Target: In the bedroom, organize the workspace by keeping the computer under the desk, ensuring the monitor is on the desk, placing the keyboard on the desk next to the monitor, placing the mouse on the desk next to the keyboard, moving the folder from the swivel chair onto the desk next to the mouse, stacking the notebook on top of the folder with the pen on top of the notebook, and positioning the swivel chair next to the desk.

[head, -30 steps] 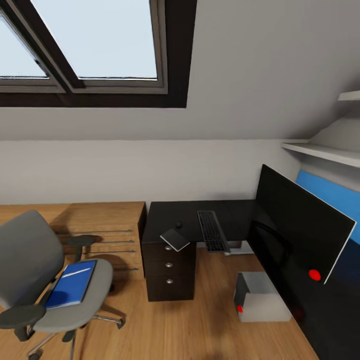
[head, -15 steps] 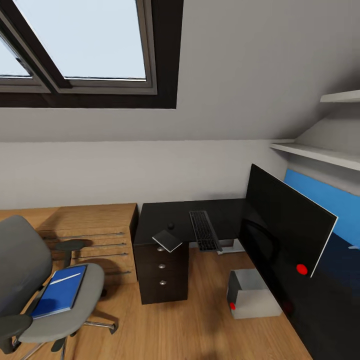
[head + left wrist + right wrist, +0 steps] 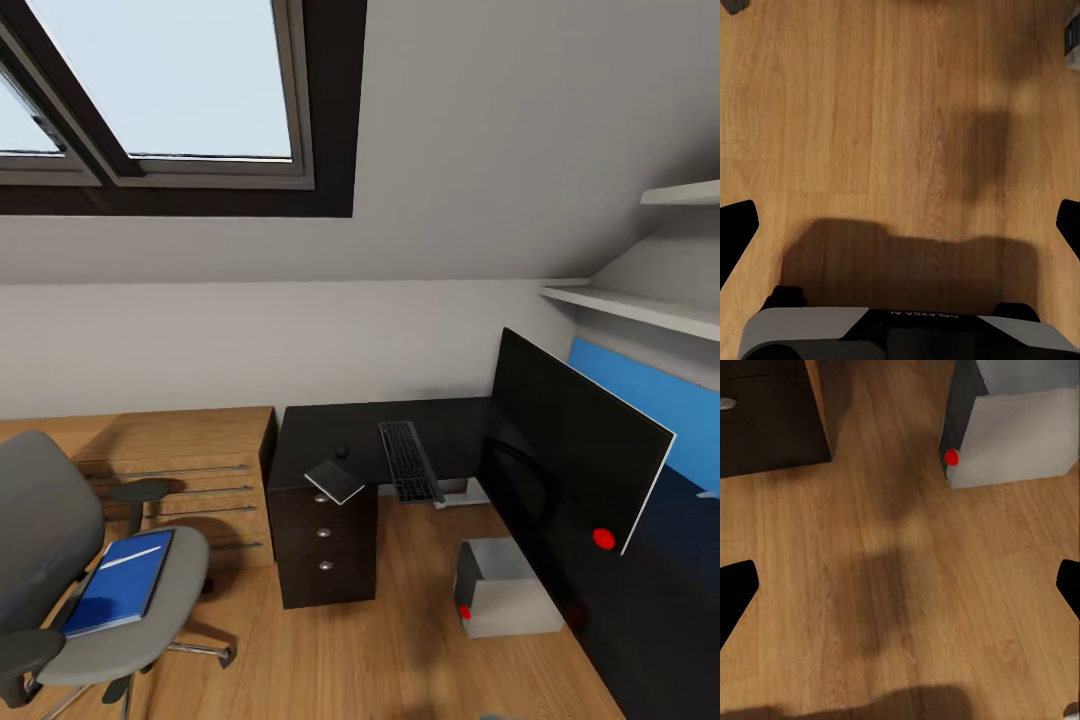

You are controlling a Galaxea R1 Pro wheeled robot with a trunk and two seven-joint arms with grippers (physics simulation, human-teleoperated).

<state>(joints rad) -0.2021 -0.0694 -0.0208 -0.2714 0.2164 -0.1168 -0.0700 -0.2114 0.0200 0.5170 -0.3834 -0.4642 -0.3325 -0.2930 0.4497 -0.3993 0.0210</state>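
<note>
In the head view the attic bedroom opens under a sloped grey-white ceiling, with a dark-framed skylight (image 3: 160, 95) at eleven o'clock. The L-shaped black-topped desk (image 3: 310, 435) runs from the middle of the view round to four o'clock, its dark three-drawer unit (image 3: 325, 545) with round silver knobs standing at its near left end. The keyboard (image 3: 408, 460), slim with black keys in a dark frame, lies lengthwise on the desk top, and the mouse (image 3: 343, 451), a tiny black dome, sits well apart from it on its left. Just in front of the mouse the notebook (image 3: 335, 481), a thin grey slab, rests at the desk's front edge with one corner overhanging. The monitor (image 3: 570, 470), a wide thin black screen with a red dot at its lower corner, stands at three o'clock. The computer (image 3: 505, 601), a light grey box with a red light on its front, sits on the plank floor (image 3: 380, 660) below the desk edge at five o'clock. The grey swivel chair (image 3: 60, 560) is at eight o'clock, beside a low light-wood cabinet (image 3: 175, 470), with the bright blue folder (image 3: 118, 582) lying flat on its seat. The left gripper (image 3: 900, 229) hangs over bare floor with its fingers spread wide, holding nothing; the right gripper (image 3: 900, 592) is likewise spread and empty, with the computer's front just ahead.
</note>
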